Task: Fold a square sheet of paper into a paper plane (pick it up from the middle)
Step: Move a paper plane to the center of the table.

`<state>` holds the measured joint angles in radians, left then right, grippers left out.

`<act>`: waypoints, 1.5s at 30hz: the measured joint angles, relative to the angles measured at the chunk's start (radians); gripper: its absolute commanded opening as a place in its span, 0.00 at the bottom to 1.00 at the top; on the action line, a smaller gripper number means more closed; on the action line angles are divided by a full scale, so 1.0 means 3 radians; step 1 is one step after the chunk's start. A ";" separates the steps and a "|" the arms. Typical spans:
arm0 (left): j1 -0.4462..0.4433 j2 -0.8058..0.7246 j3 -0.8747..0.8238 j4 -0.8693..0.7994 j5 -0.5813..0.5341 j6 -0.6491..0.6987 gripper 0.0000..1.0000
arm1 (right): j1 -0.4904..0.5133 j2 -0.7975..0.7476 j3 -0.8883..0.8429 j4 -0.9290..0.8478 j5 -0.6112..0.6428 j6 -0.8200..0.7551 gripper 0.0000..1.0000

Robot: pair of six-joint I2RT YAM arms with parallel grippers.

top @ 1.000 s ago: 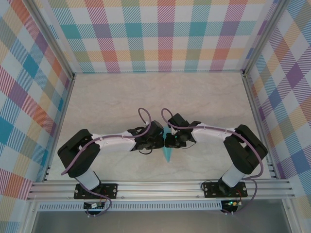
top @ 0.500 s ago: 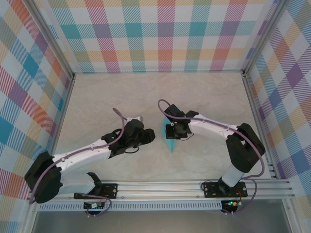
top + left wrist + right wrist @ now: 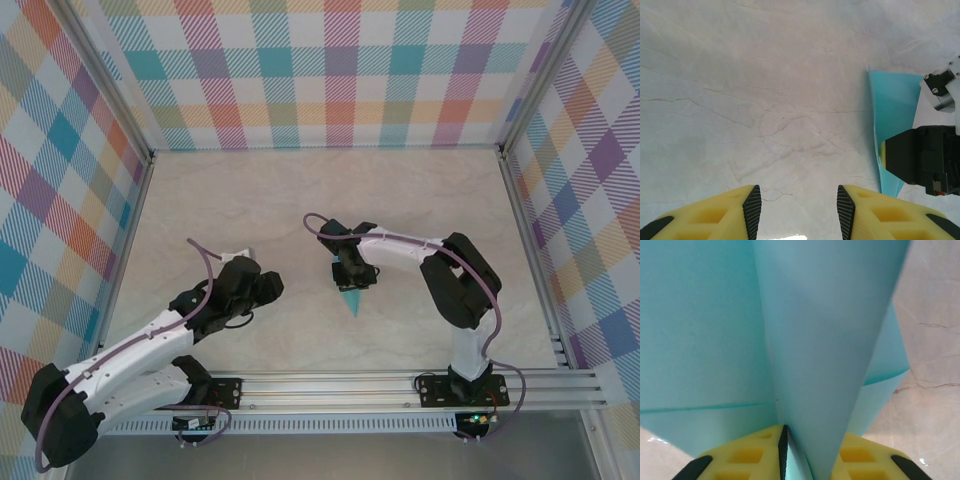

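**Entry: paper plane (image 3: 351, 300), folded, release pending**

Description: light-blue dart near the middle of the surface (image 3: 230, 205), nose toward 6 o'clock, centre ridge raised, flaps to either side.

Condition: the sheet is in dart form. Folding is judged complete.

Attending, right claw (image 3: 350, 274): over the tail end, at 12 o'clock from the nose, fingers straddling the ridge. Whether they pinch it or have let go cannot be told.

Attending, left claw (image 3: 266, 286): at 9 o'clock from the dart, apart from it, released, with bare surface between its fingers.

Outstanding, by judgement: free the right claw from the ridge and draw both arms clear, leaving the dart at rest.
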<state>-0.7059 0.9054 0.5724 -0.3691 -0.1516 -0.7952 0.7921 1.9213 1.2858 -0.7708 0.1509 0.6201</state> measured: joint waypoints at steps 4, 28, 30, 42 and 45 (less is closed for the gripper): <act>0.0050 -0.0037 0.0000 -0.0064 0.0000 0.0023 0.47 | 0.0009 0.0023 0.0058 -0.0045 -0.0003 -0.0008 0.10; 0.0103 -0.0037 -0.0003 -0.0273 -0.0118 0.0123 0.48 | 0.0244 0.0434 0.0552 -0.0492 0.0354 0.0107 0.09; 0.0103 -0.0037 -0.0003 -0.0273 -0.0148 0.0154 0.48 | 0.0244 0.0434 0.0561 -0.0504 0.0359 0.0128 0.09; 0.0360 -0.0051 0.0042 -0.0534 -0.0568 0.0453 0.51 | 0.0243 0.0446 0.0577 -0.0502 0.0341 0.0258 0.21; 0.0476 -0.0114 0.0098 -0.0596 -0.0720 0.0568 0.56 | 0.0243 0.0443 0.0600 -0.0497 0.0341 0.0254 0.34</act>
<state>-0.5632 0.8711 0.6018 -0.5480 -0.3676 -0.6247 0.8650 2.0541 1.4658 -0.9199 0.2531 0.6964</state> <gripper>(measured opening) 0.522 0.277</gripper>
